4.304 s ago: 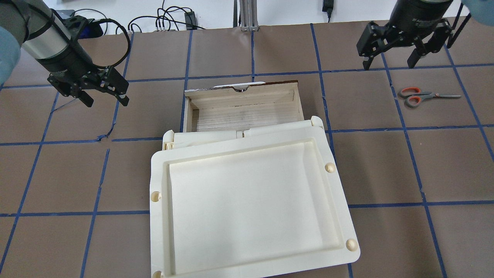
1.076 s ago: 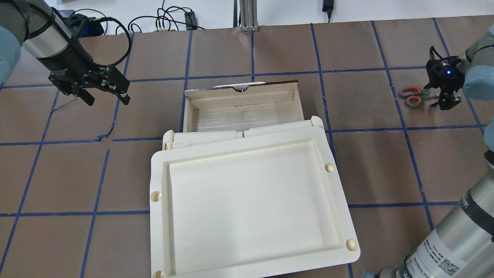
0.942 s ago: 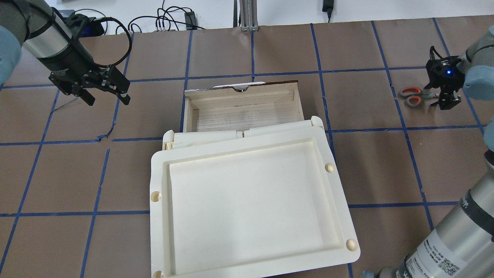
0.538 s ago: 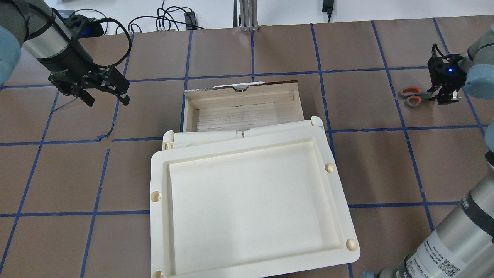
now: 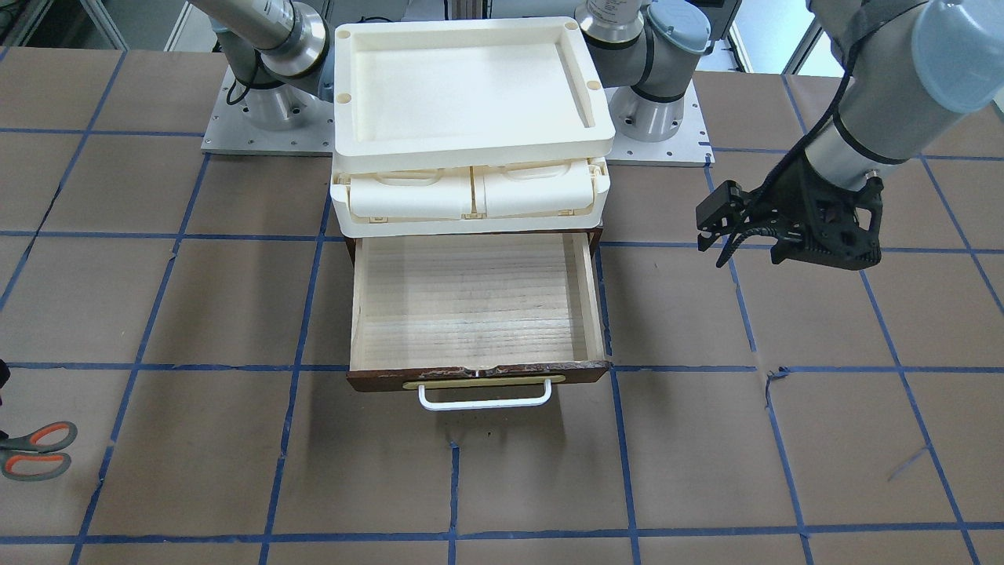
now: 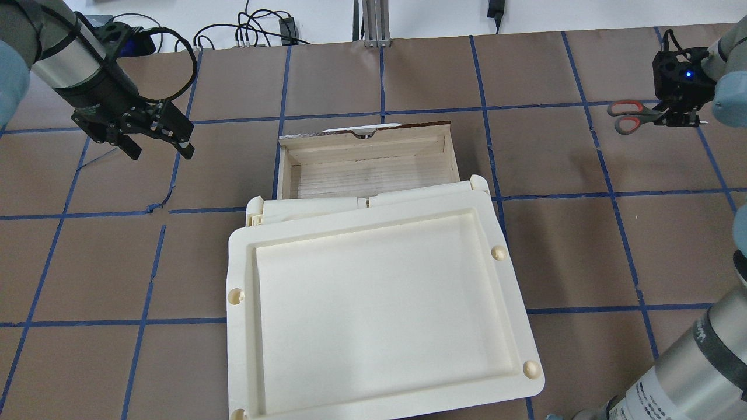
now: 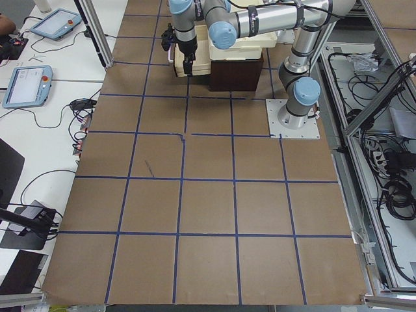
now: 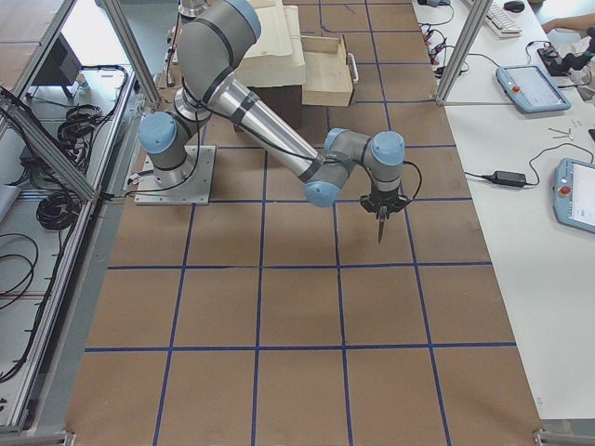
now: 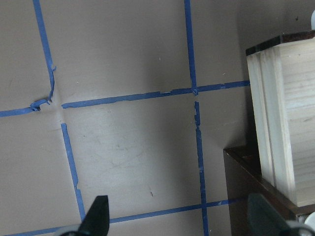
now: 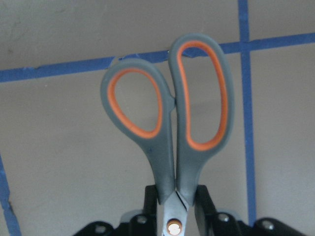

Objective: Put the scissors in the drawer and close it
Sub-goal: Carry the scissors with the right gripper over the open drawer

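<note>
The scissors (image 6: 625, 115), grey with orange-lined loops, are held off the table at the far right; their loops also show in the front view (image 5: 31, 451). My right gripper (image 6: 677, 119) is shut on them near the pivot, as the right wrist view shows with the scissors (image 10: 170, 123) between the fingers (image 10: 202, 199). The drawer (image 6: 373, 175) of pale wood stands pulled open and empty at the table's middle, its white loop handle (image 5: 484, 399) on the dark front. My left gripper (image 6: 161, 153) is open and empty, hovering well to the drawer's left.
The cream plastic tray unit (image 6: 379, 303) sits on top of the cabinet behind the open drawer (image 5: 471, 298). Blue tape lines grid the brown table. Cables lie along the far edge (image 6: 257, 29). The left wrist view shows the drawer's side wall (image 9: 275, 118).
My right gripper has come down beside the scissors, closed on them near the pivot and lifted them off the table. The left arm and the drawer have stayed put.
</note>
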Robot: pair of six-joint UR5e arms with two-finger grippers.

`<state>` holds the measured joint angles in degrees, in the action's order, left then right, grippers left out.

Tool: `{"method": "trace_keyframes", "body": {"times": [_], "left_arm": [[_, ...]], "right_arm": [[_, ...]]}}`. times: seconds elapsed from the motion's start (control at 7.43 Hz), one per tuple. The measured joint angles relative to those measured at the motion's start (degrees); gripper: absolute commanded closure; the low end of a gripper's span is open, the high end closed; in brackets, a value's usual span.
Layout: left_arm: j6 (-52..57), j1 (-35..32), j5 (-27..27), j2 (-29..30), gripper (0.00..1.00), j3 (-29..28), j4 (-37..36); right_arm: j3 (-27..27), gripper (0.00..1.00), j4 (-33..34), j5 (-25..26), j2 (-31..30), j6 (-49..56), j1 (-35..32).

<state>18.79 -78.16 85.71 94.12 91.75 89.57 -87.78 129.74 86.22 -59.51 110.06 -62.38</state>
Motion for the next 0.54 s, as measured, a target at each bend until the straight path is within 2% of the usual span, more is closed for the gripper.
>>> {"method": "trace_keyframes", "body": {"times": [0.27,0.54], "left_arm": [[0.6,-0.2,0.0,0.0,0.00,-0.1,0.0],[0.7,-0.2,0.0,0.0,0.00,-0.1,-0.1]], "right_arm": [[0.5,1.00,-4.4,-0.1,-5.9,-8.9,-6.1],[0.7,1.00,-8.9,0.2,-11.1,-21.5,-15.5]]}}
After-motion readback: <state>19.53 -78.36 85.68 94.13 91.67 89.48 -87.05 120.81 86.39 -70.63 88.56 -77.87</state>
